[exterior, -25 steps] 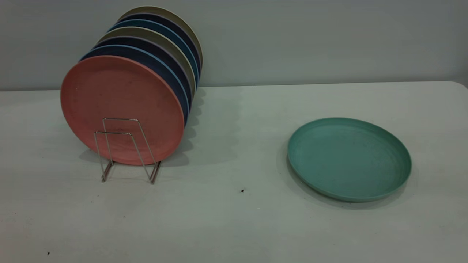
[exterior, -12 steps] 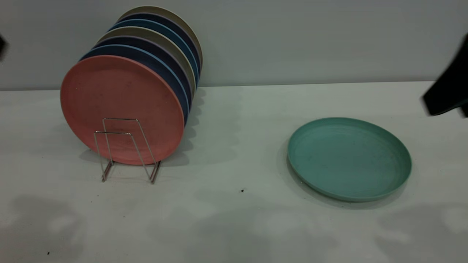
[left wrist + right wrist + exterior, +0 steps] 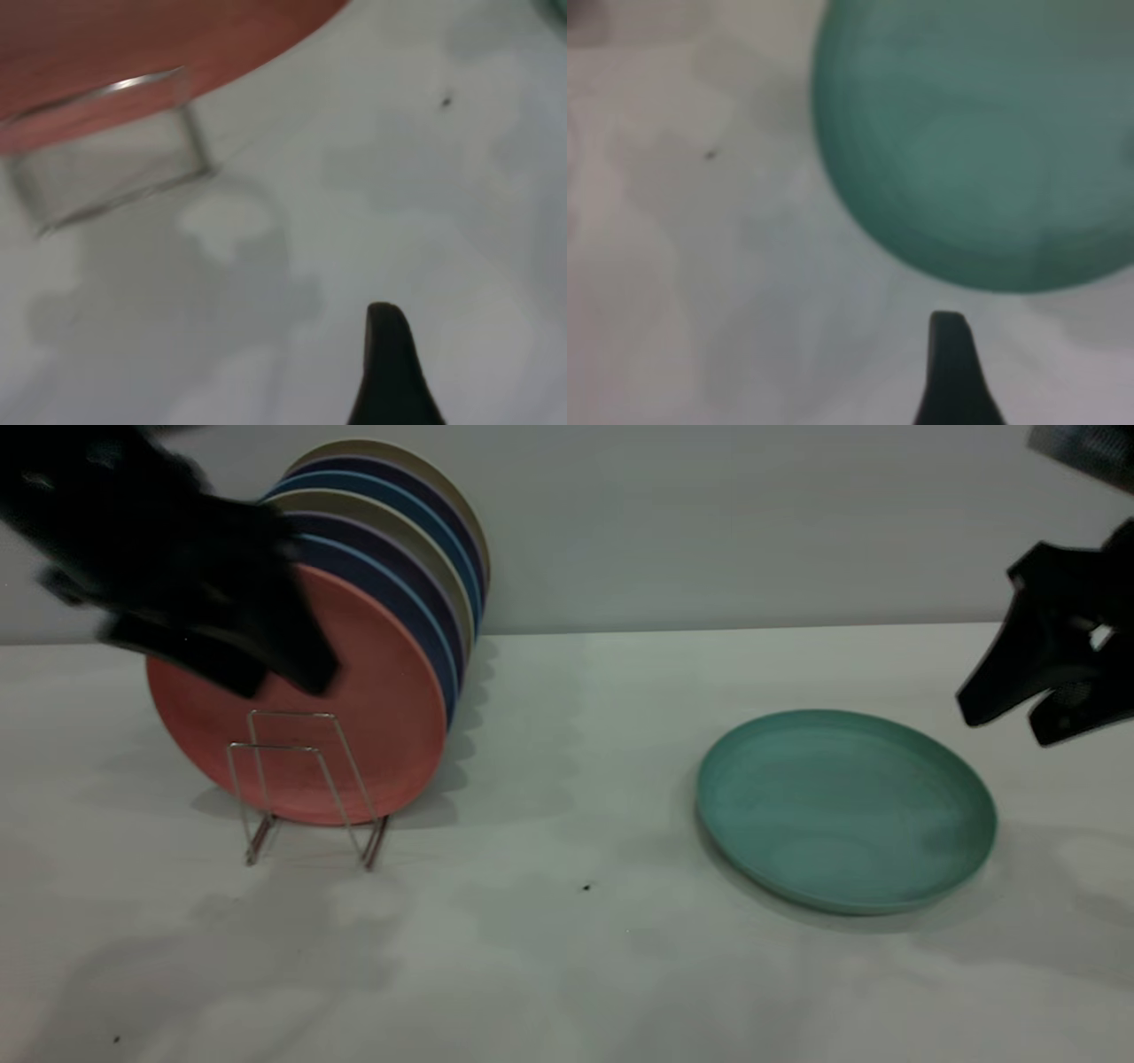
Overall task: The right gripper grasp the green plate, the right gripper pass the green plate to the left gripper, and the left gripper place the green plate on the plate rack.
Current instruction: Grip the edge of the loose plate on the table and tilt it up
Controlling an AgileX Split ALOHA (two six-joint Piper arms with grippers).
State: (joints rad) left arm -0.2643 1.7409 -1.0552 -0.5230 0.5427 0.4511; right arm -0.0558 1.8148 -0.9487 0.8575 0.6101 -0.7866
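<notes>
The green plate [image 3: 846, 809] lies flat on the white worktop [image 3: 567, 957], on the right side, with its hollow face and raised rim turned up. It is round, so it has no long axis; in the exterior view it looks like a wide oval only because the camera is low. Nothing touches it. Bare worktop is open around all of its edge, with a wide free strip between it and the rack on the left, broken only by a small dark speck [image 3: 586, 887].

The right claw [image 3: 1019, 722] hangs in the air at the far right, above and just beyond the right rim of the green plate, apart from it. Its two pointed fingers point down and to the left, with a small gap between the tips, and they hold nothing. In the right wrist view one finger tip is seen, with the green plate [image 3: 983, 133] beyond it.

The left claw [image 3: 279, 682] is in the air at the left, in front of the upper part of the salmon-pink plate [image 3: 372, 717]. It is blurred, so I cannot tell how far its fingers are parted.

The plate rack [image 3: 306, 788] stands on the left of the worktop. A row of plates stands upright in it, the salmon-pink one nearest. Two wire loops stand free in front of that plate.
</notes>
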